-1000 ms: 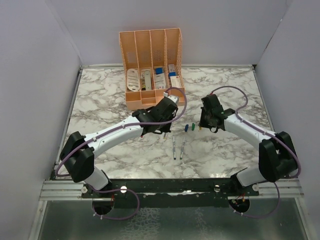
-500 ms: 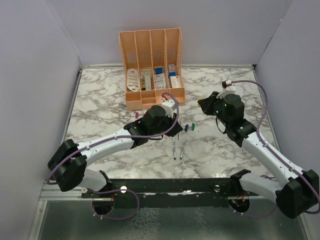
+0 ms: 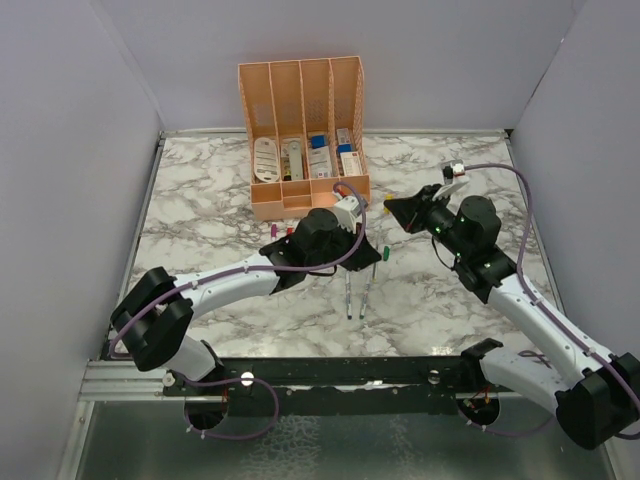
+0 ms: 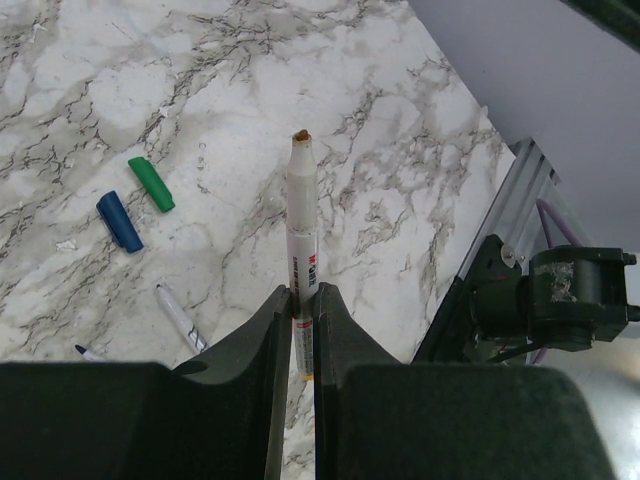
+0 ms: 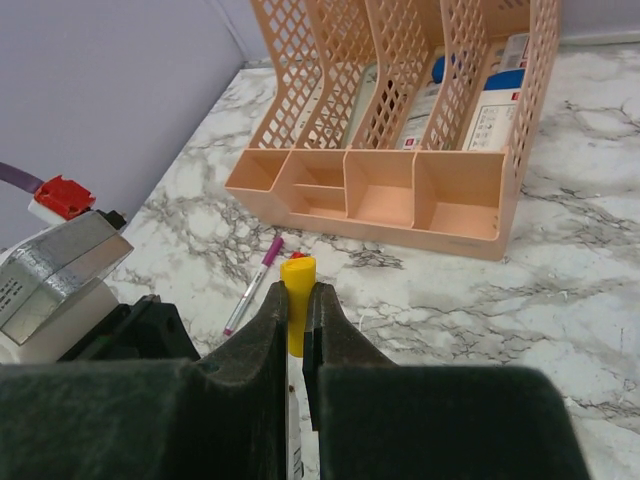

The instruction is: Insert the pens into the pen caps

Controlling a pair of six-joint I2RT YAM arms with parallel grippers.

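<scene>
Over marble tabletop (image 4: 120,60), pen (image 4: 300,190) juts from left pincer (image 4: 302,293).

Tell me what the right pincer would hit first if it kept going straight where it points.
Probably the low front trays of the peach organiser, straight ahead of the right pincer and its yellow cap. Depth is unclear; the table might come first.

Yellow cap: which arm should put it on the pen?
Right, probably. The right gripper is pinching the yellow cap between its fingers. The left gripper grips a pen with its bare tip sticking out, so it likely need only hold steady while the right arm brings the cap over.
</scene>
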